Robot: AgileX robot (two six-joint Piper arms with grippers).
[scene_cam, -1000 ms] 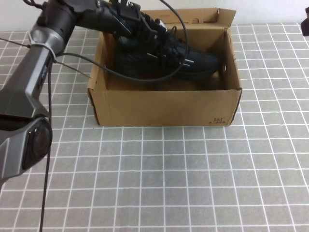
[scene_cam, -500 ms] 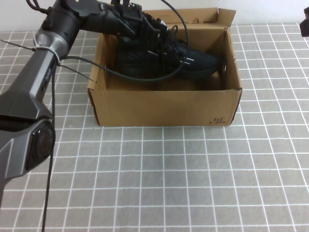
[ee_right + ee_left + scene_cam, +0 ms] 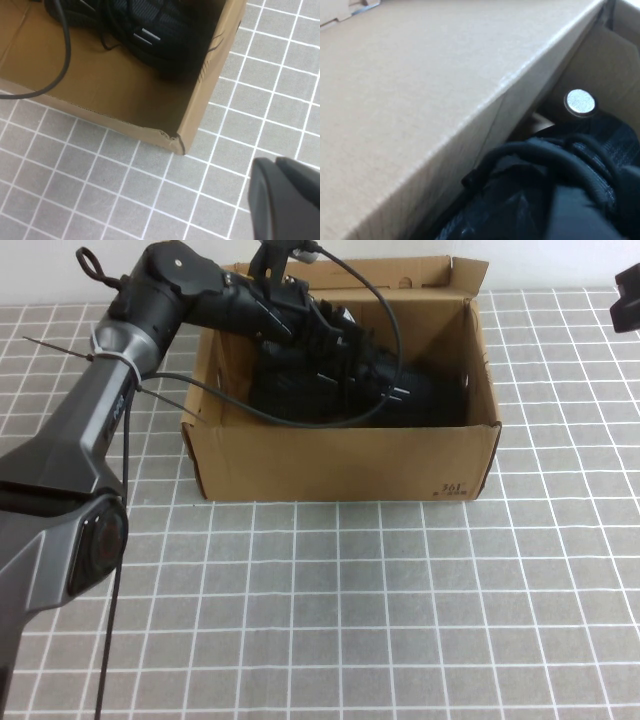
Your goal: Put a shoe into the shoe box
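Note:
The brown cardboard shoe box stands open at the far middle of the table, lid flap up at the back. The black sneaker lies low inside it, toe toward the right wall. My left gripper reaches in from the left over the box's back half and is opening at the shoe's laced top. In the left wrist view the box wall and the shoe fill the picture. My right gripper hangs at the far right edge, fingers together, above bare tiles right of the box; the shoe's toe shows there.
The table is grey tiles with white lines. A black cable from my left arm loops over the box's opening. A round hole sits in the box's right wall.
My left gripper has lowered the shoe deeper into the box and a little to the right. The right gripper at the far right edge has barely shifted.

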